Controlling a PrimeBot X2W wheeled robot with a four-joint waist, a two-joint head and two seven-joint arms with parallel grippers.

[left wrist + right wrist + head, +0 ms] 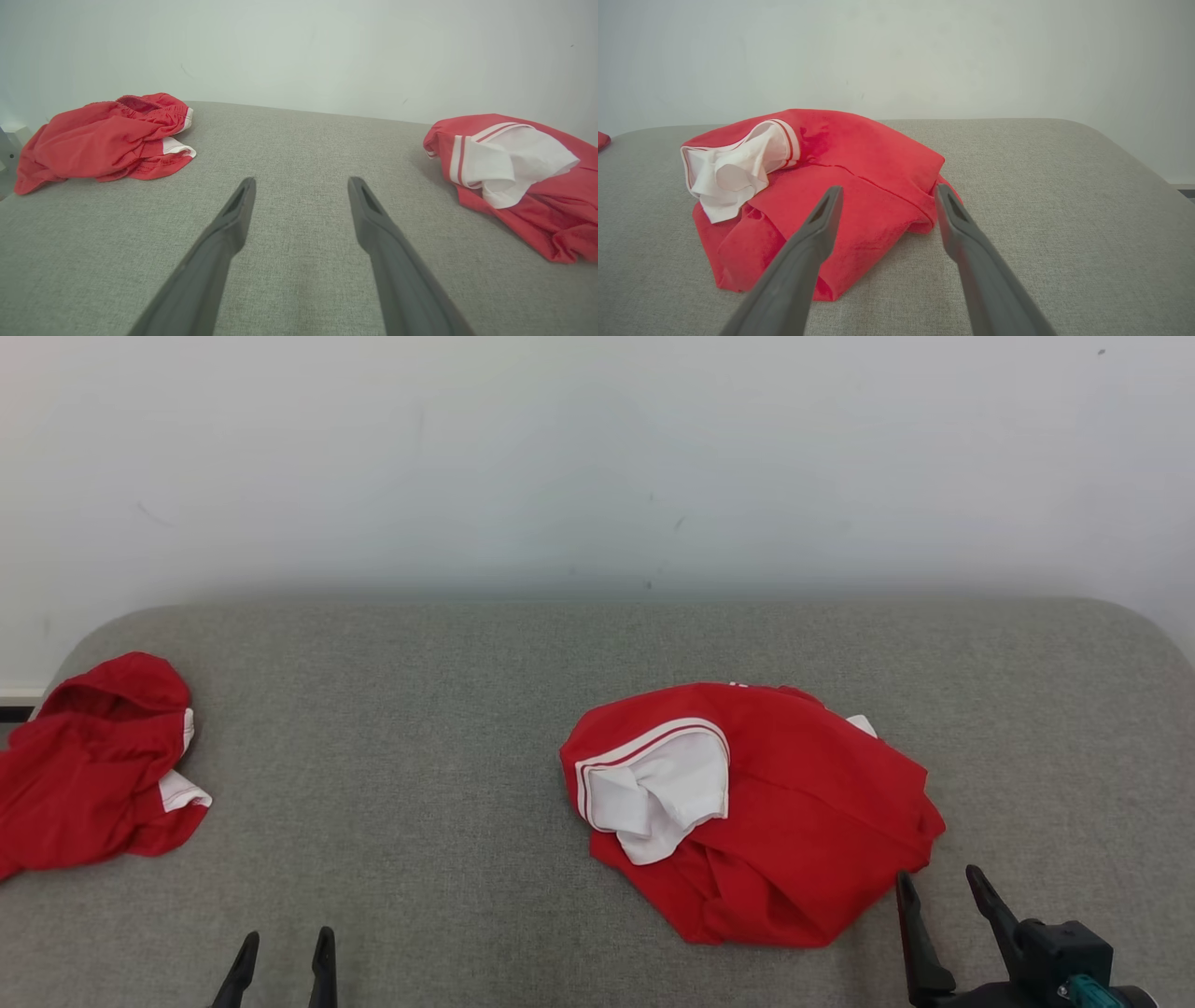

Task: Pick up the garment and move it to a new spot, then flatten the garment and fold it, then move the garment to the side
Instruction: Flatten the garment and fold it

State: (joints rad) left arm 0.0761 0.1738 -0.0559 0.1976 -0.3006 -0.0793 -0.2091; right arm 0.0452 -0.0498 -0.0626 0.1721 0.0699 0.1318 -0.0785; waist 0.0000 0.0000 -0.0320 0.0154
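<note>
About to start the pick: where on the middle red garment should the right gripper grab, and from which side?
Take the rolled fold at the red garment's near right edge, coming in low from the robot's side. That fold bulges up off the grey surface just ahead of the open right gripper, so one finger could probably slide under it.

Grey padded top (420,728) (garment (794,821), red bundle (93,775))
</note>
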